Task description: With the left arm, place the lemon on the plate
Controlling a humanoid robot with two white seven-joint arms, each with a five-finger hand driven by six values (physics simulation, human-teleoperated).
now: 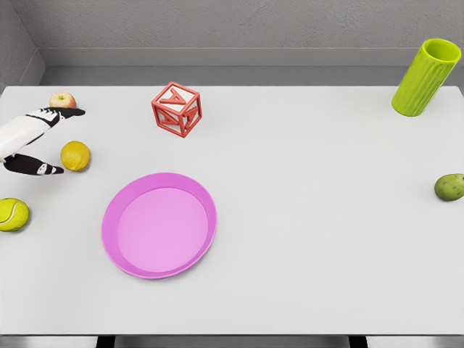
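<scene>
White table (304,239) — pink plate (159,225) left of centre toward front edge. Left hand (43,141) at left edge, fingers spread wide, empty, flanking lemon (75,156) without clear contact. Lemon near-round, long axis hard to tell. Risk — fingertip nudge rolls lemon away toward plate; apple (62,99) sits just behind hand.

We see one hand, the left hand (32,141): white glossy shell over the back, black fingers (65,112) with white bands near the joints.
</scene>
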